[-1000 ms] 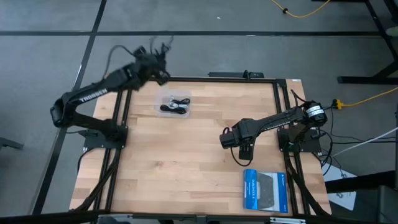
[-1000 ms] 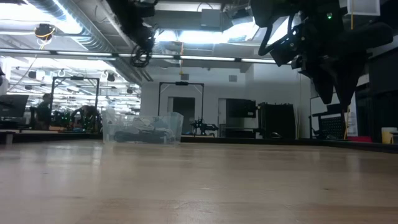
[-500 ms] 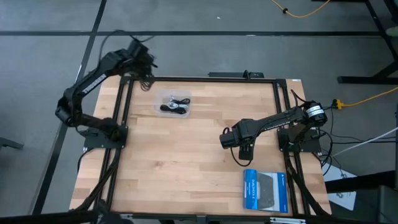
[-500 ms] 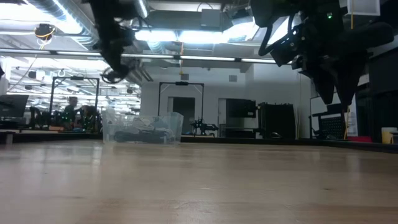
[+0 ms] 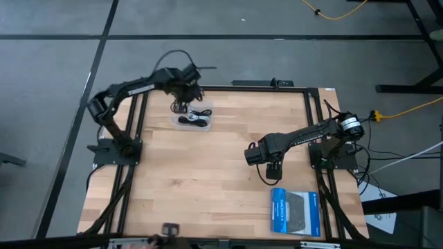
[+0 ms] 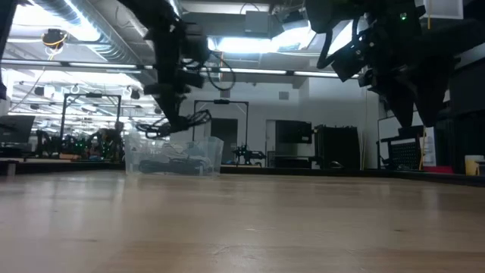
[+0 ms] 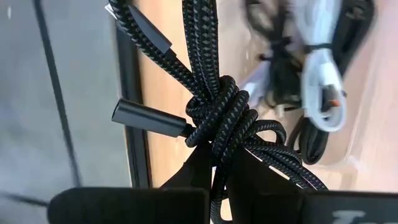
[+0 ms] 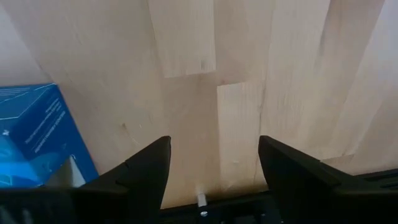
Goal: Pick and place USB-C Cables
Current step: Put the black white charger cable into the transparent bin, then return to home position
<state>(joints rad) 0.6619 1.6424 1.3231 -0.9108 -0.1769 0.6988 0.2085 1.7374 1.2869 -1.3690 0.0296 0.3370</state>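
My left gripper (image 5: 181,104) hangs over the left end of a clear tub (image 5: 194,116) near the table's far edge and is shut on a black braided USB-C cable bundle (image 7: 217,118). Several more cables, black and silver-white (image 7: 311,68), lie coiled inside the tub (image 6: 173,155). In the low view the held bundle (image 6: 193,120) sits just above the tub's rim. My right gripper (image 8: 214,162) is open, touches nothing, and hovers above bare wood beside the blue box (image 5: 295,211). My left gripper pinches the black bundle between its two fingers (image 7: 193,171), just below its wrapped, knotted middle (image 7: 221,134). The fingers come from above, pointing down. The bundle is lifted clear. Its two plug ends (image 7: 146,115) stick out beyond the fingertips.
The blue box (image 8: 37,137) lies flat near the table's near right corner. A black frame (image 5: 138,124) runs along the table's left and right sides. Open wood lies between the tub and my right arm (image 5: 304,135).
My left arm has swung in from beyond the table's far left corner, toward the near edge and down, carrying the black bundle. The gripper now hangs over the clear tub's left end. The right arm has kept still.
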